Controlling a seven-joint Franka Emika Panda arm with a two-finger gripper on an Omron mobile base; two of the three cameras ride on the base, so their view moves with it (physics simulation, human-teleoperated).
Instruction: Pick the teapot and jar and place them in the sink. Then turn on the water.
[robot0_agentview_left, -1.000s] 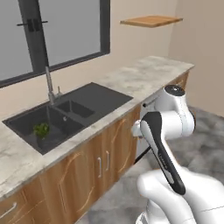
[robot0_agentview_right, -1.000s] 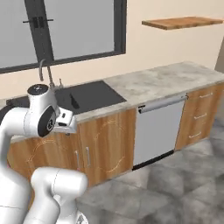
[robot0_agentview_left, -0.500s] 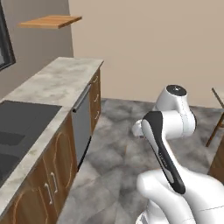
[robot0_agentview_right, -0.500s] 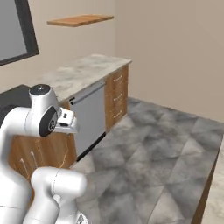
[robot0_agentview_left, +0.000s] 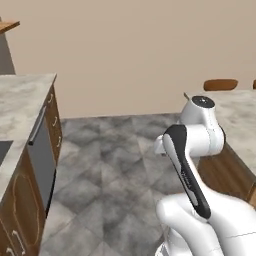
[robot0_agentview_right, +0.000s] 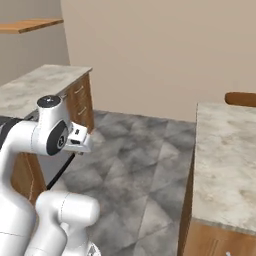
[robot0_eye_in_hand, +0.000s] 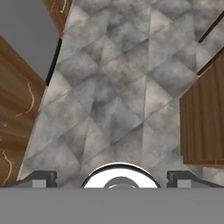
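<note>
The teapot, the jar, the sink and the water are out of view. My gripper (robot0_eye_in_hand: 111, 178) is open and empty; its two dark fingertips (robot0_eye_in_hand: 42, 177) stand far apart over the grey tiled floor (robot0_eye_in_hand: 113, 100). In the base views the hand (robot0_agentview_right: 80, 140) is tucked close to the arm's upper joint, at about counter height, and points down toward the floor. From the left base view the hand (robot0_agentview_left: 159, 146) shows partly behind the forearm.
A marble kitchen counter (robot0_agentview_left: 22, 97) with a grey dishwasher front (robot0_agentview_left: 42, 160) and wooden cabinets runs along the left. A marble island (robot0_agentview_right: 225, 150) with wooden sides stands on the right, a brown seat back (robot0_agentview_left: 220, 84) beyond it. Between them lies open floor (robot0_agentview_left: 110, 165).
The whole picture has swung to the right: the base has turned away from the sink and window toward the floor and the island. The arm holds the same pose and the gripper stays open.
</note>
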